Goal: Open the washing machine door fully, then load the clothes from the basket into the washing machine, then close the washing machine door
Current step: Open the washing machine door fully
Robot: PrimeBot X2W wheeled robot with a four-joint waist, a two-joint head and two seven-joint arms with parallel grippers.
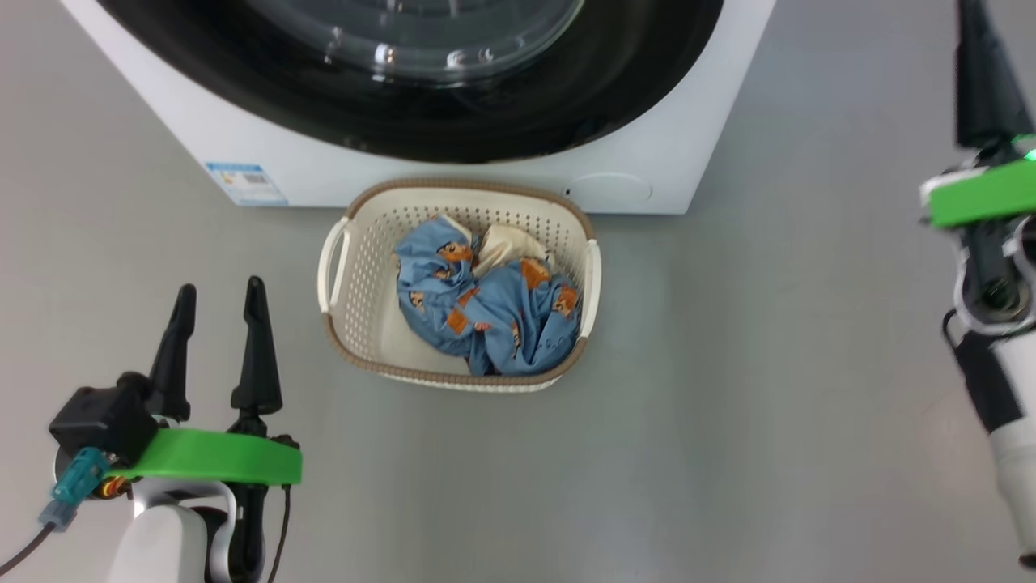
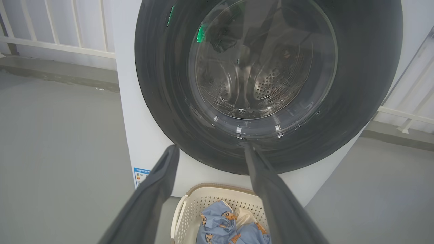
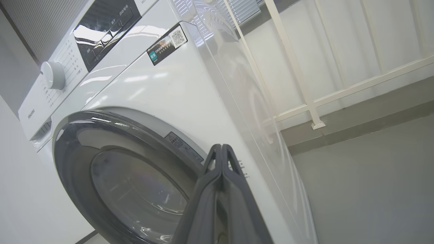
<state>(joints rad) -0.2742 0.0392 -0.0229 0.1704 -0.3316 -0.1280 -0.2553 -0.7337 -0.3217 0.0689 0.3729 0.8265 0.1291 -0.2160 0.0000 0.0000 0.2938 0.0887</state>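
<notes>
The white washing machine stands ahead with its black-rimmed glass door closed; the steel drum shows through the glass. Directly in front of it on the floor sits the cream basket holding the light-blue bear-print clothes and a cream garment. My left gripper is open and empty, on the floor side to the left of the basket. My right gripper is shut with its fingers pressed together and nothing between them, raised beside the door's right rim; in the head view its dark fingers rise at the far right.
Grey floor surrounds the basket and machine. A white railing runs along the wall behind the machine. The control panel with a round dial sits on the machine's top front.
</notes>
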